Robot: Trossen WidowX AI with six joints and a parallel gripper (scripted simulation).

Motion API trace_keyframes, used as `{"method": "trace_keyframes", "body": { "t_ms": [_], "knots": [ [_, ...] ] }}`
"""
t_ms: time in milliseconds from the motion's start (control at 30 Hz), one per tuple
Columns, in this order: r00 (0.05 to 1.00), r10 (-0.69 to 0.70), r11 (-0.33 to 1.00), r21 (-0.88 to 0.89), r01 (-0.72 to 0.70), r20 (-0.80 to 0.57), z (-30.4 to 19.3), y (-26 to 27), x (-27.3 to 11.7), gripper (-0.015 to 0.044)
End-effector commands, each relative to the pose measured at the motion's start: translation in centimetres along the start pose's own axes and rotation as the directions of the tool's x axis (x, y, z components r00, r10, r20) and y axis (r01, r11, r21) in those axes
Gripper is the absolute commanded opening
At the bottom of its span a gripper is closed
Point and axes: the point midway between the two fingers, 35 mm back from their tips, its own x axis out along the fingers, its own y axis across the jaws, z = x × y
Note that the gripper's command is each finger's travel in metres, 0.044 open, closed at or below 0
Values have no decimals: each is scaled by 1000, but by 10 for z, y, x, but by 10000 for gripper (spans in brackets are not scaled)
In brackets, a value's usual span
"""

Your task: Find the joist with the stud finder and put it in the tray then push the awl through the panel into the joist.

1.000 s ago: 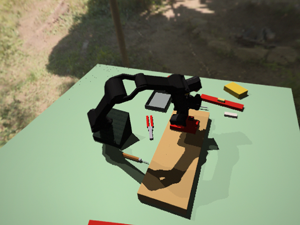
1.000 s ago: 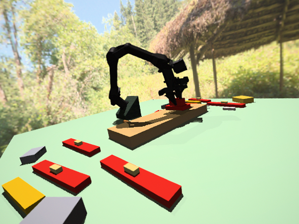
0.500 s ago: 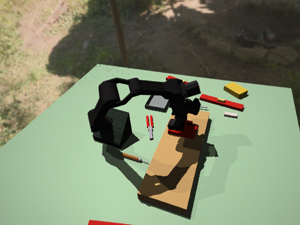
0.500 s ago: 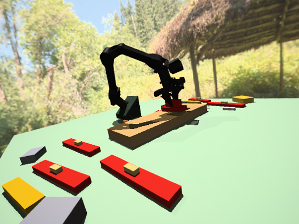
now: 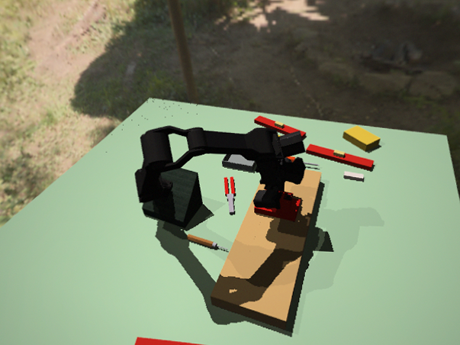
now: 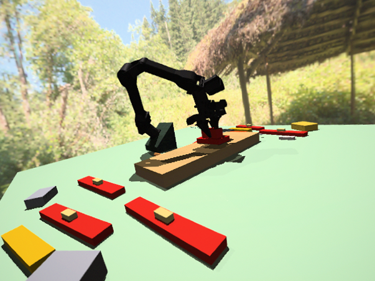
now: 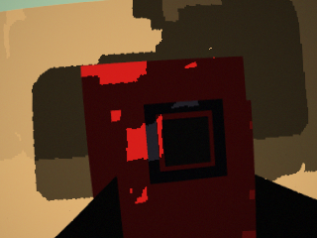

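Note:
The red stud finder (image 5: 289,211) (image 6: 213,140) (image 7: 114,94) is upright, on or just above the far half of the tan floor panel (image 5: 254,251) (image 6: 163,167) (image 7: 59,37); a small gap cannot be told. My gripper (image 5: 278,200) (image 6: 212,131) (image 7: 174,179) is shut on its raised body. In the wrist view its square display is dark, with a thin red outline. The awl (image 5: 200,240), with an orange-brown handle, lies left of the panel, tip toward it. The grey tray (image 5: 232,165) is behind the panel's left side, partly hidden by the arm. No hole can be made out in the panel.
Red-handled pliers (image 5: 230,194) lie between the arm's base (image 5: 181,200) and the panel. A two-pronged tool (image 5: 312,165) lies behind the panel. Red bars (image 5: 356,161) (image 6: 178,230), yellow blocks (image 5: 360,138) (image 6: 28,247) and a white block (image 5: 353,176) lie farther out.

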Motion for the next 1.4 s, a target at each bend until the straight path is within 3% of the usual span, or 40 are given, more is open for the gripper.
{"method": "trace_keyframes", "body": {
  "t_ms": [0,1367],
  "knots": [
    [1000,-6,1000,-6,6,0,-2,-11,0,0],
    [1000,-11,1000,-7,11,-1,-1,-99,0,0]
  ]
}}
